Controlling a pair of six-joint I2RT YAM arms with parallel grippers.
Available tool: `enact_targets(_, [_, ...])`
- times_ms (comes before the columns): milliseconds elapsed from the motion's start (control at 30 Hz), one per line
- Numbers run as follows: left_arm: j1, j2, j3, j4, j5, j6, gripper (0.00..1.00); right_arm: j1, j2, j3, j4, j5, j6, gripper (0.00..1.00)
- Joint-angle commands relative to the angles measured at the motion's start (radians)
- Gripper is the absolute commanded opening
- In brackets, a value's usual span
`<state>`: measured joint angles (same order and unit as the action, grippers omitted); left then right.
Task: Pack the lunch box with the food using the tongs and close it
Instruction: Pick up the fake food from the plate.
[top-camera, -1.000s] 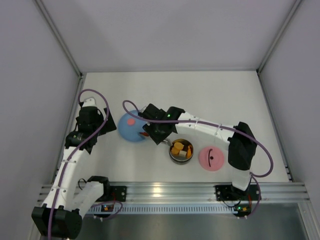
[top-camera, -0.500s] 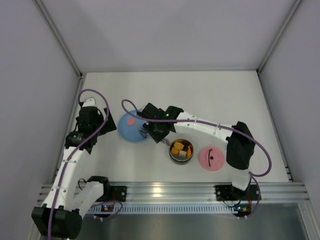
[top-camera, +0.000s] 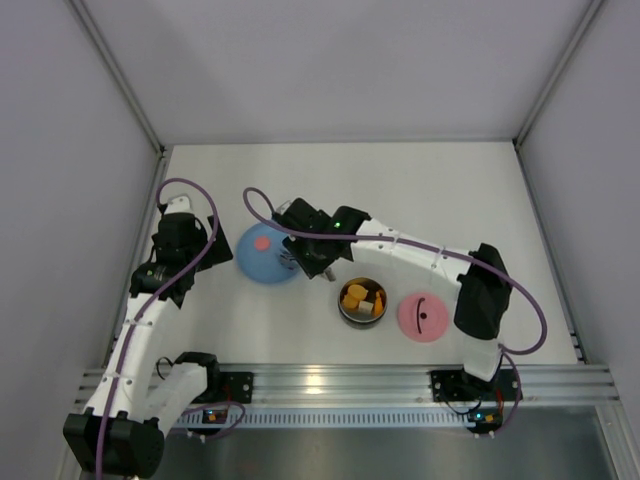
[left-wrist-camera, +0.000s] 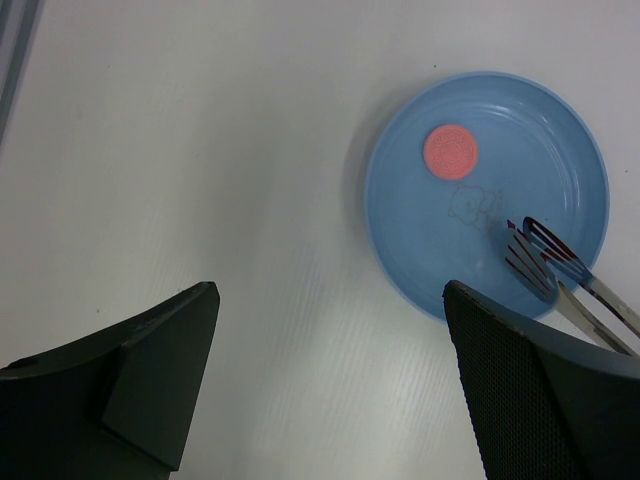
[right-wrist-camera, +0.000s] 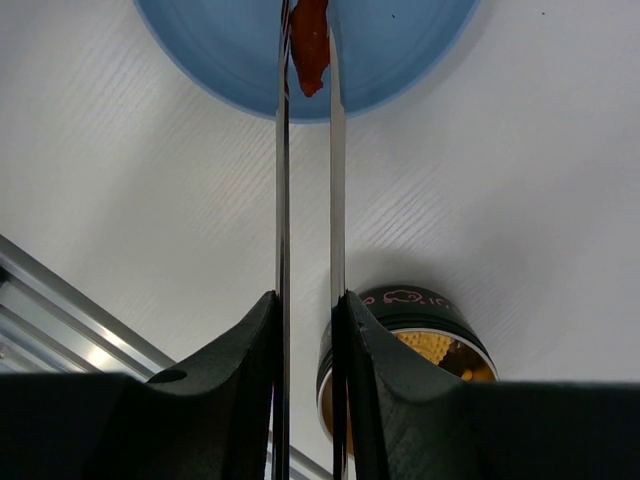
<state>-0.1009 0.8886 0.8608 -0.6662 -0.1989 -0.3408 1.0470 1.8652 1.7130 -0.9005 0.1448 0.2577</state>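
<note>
Tongs, look: the tongs (right-wrist-camera: 282, 180) are slim shiny steel, two thin arms squeezed almost parallel, with slotted tips.
Tongs, place: tips over the near rim of the blue plate (left-wrist-camera: 560, 150), apart from the round pink piece (left-wrist-camera: 451, 150); something reddish shows between the arms, pinched or not I can't tell.
Tongs, direction: long axis runs from the lunch box (right-wrist-camera: 410, 300) side out to the plate, tips leading.
Right end effector (right-wrist-camera: 305, 310): clamped on both tong arms.
Left end effector (left-wrist-camera: 327, 300): spread wide, holding nothing, above the white worktop (top-camera: 450, 200).
Lunch box: uncovered, orange and yellow food (top-camera: 357, 294) inside, pink lid (top-camera: 421, 315) just beside it.
</note>
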Motion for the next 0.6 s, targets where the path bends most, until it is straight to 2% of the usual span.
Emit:
enact_targets(0, [-0.005,-0.005,-0.005,0.013,-0.007,0.008,0.99,-0.019,-0.078,0.057,0.031,0.030,0.018,0.19])
enact_targets(333, [-0.005,-0.008,-0.005,0.014,-0.004,0.008,0.99,-0.021,-0.196,0.019,0.008,0.045,0.038,0.18])
enact_targets(433, [-0.005,-0.008,-0.005,0.014,-0.002,0.008,0.99,-0.021,-0.279,-0.025,-0.021,0.071,0.049,0.18])
enact_targets(567, [-0.006,-0.010,-0.005,0.014,-0.002,0.008,0.99,-0.021,-0.469,-0.159,-0.055,0.119,0.075,0.19])
